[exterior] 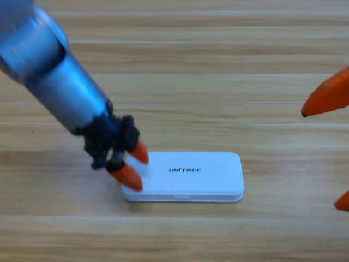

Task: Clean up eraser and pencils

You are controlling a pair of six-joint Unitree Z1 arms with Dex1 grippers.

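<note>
Case (188,176) shut, eraser and pencils unseen. Left gripper (134,165) jaws parted at case's end; press evenly. Right gripper (334,150) waits wide.

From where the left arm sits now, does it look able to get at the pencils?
Probably not: no pencils show, and the white case lies closed. The left gripper, jaws apart, is at the case's left end, so it would likely need opening first.

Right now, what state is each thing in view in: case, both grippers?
White case: closed, lying flat on the table, lid up.
Left gripper: at the case's left end, jaws apart, lower jaw over the case's corner.
Right gripper: waiting at the right edge, jaws wide apart, only tips showing.
Eraser and pencils: not visible.
</note>
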